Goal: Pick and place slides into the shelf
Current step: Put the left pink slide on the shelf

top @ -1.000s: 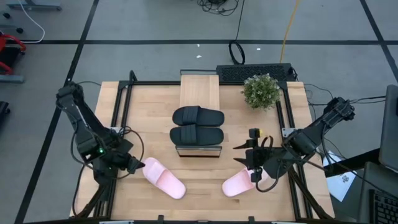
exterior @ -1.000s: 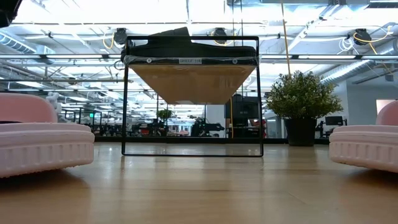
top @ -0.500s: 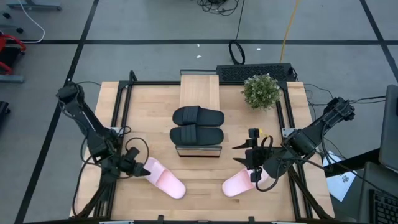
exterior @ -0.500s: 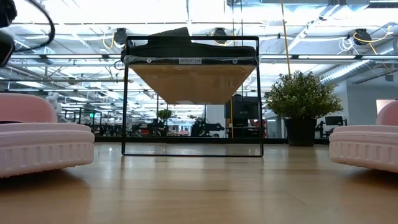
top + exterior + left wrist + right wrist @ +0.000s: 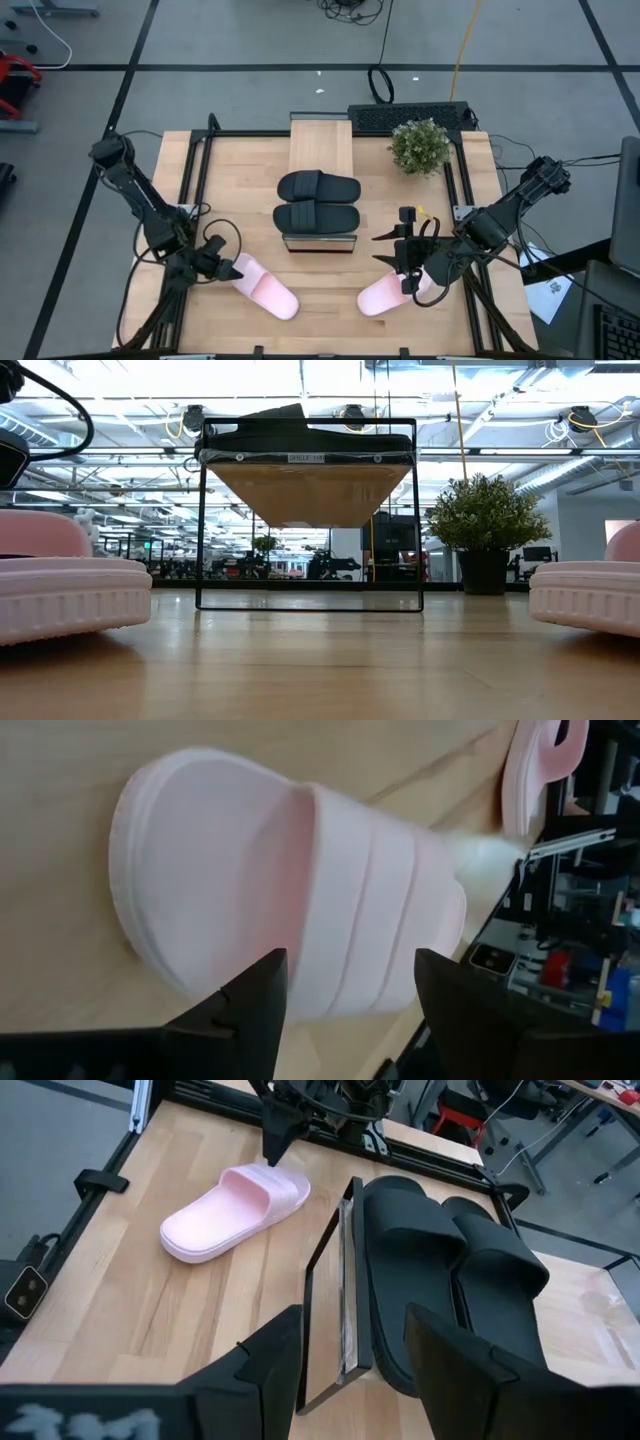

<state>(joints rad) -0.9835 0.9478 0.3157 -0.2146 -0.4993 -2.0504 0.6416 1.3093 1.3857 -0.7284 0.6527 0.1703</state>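
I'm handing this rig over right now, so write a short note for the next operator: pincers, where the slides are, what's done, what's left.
Left pincer: open, at the strap end of the left pink slide, not gripping it.
Right pincer: open, empty, raised above the right pink slide and facing the shelf.
Done: both black slides lie side by side on the shelf's front end.
Left: both pink slides are on the table in front of the shelf, one to each side. The shelf's far half shows bare plank.
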